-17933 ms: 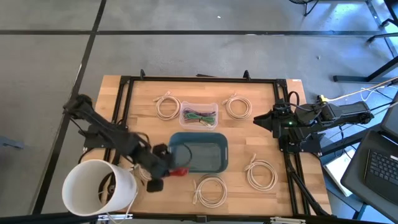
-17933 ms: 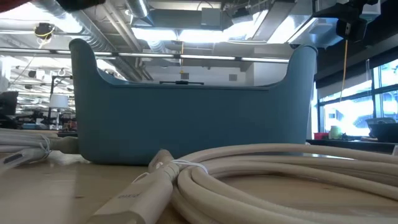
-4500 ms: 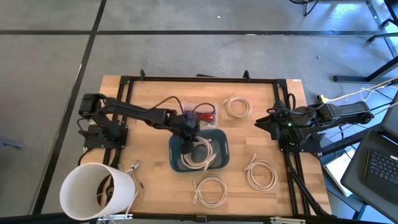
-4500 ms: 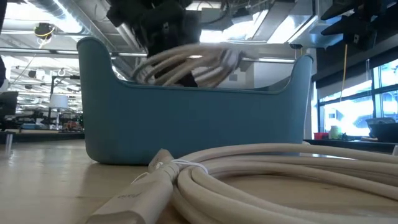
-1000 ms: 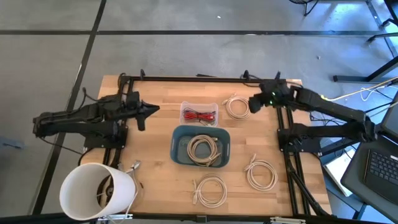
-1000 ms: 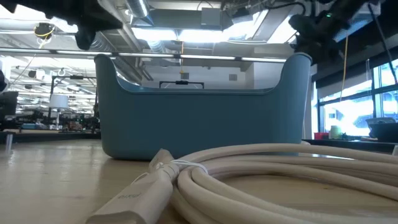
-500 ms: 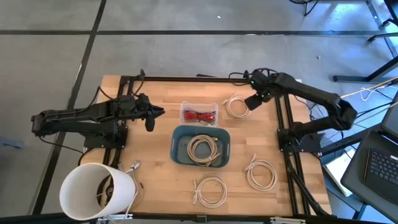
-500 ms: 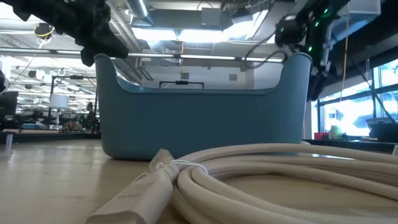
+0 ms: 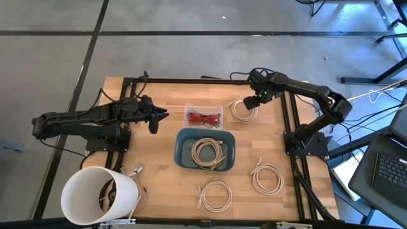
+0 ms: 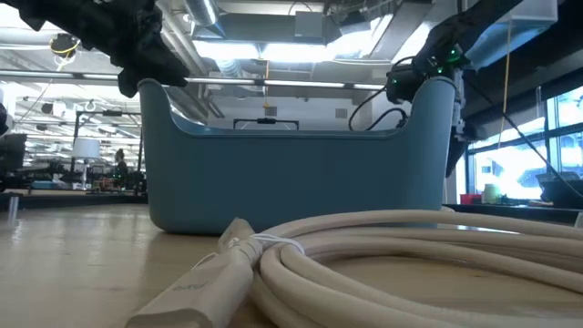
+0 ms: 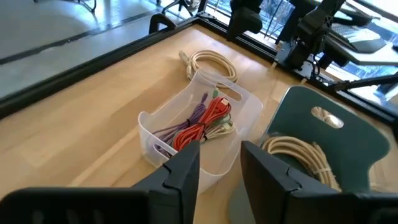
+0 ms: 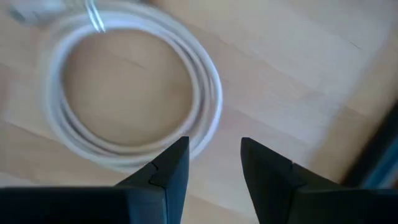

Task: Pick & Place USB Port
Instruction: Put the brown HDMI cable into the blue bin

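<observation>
Several white coiled USB cables lie flat on the wooden table. One coil [image 9: 206,152] lies inside the blue bin [image 9: 182,137] at the centre. Another coil [image 9: 242,109] [image 12: 134,93] rests at the far right. My right gripper [image 9: 252,102] [image 12: 214,163] hangs open just above this coil's right side, pointing down, touching nothing. My left gripper [image 9: 157,118] [image 11: 220,169] stands open at the table's left. It hovers level, facing a clear tub [image 11: 163,134] of red and purple cables, with nothing between its fingers.
Two more white coils lie near the front edge [image 9: 215,194] and at the front right [image 9: 267,178]. A big white bucket [image 9: 100,193] stands at the front left corner. A black frame [image 9: 203,81] borders the table. The low view shows the near coil [image 10: 364,264] before the bin [image 10: 291,173].
My right gripper has swung from the middle of the table's right side toward the far right coil, sinking and tipping until it points down over it. My left gripper has moved from beside the bucket to face the clear tub and opened.
</observation>
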### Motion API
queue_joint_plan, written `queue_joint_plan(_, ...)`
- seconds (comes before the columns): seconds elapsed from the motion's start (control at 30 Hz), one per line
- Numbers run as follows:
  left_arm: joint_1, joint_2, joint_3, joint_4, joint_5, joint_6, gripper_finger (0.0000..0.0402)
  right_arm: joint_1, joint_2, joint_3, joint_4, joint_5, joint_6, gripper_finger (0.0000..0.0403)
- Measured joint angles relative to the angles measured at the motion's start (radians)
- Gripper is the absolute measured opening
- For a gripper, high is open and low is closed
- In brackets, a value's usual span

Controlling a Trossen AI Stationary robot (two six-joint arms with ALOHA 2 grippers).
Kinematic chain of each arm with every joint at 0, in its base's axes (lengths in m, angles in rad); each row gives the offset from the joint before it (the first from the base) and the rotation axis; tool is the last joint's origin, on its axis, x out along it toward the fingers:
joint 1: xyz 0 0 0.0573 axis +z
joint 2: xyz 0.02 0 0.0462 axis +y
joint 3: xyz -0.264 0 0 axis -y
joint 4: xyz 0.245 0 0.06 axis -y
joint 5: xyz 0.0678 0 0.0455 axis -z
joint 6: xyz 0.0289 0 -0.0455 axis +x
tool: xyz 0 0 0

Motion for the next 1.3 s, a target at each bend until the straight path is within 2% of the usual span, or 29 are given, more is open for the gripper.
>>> queue_joint_plan(0.13,0.000,0.000,0.000,0.000,0.000,-0.051,0.0106,-0.025,0.001,0.000,0.031,-0.040,0.006,0.0178)
queue_joint_plan(0.3,0.000,0.000,0.000,0.000,0.000,-0.054,0.0105,-0.058,0.001,0.000,0.029,-0.031,0.024,0.0239)
queue_joint_plan(0.43,0.000,0.000,0.000,0.000,0.000,-0.054,0.0106,-0.070,0.013,0.000,0.060,-0.029,0.029,0.0269)
queue_joint_plan(0.93,0.000,0.000,0.000,0.000,0.003,-0.055,0.0100,-0.070,0.243,-0.001,0.118,-0.029,-0.030,0.0274)
queue_joint_plan(1.03,0.000,0.000,0.000,0.000,0.003,-0.062,0.0098,-0.070,0.279,0.001,0.133,-0.032,-0.061,0.0265)
queue_joint_plan(1.13,0.000,0.000,0.000,0.000,0.004,-0.076,0.0095,-0.070,0.296,0.004,0.134,-0.038,-0.062,0.0237)
queue_joint_plan(1.23,0.000,0.000,0.000,0.000,0.003,-0.081,0.0093,-0.069,0.297,0.003,0.144,-0.048,-0.075,0.0185)
queue_joint_plan(1.3,0.000,0.000,0.000,-0.001,0.003,-0.082,0.0093,-0.069,0.295,0.003,0.151,-0.060,-0.087,0.0135)
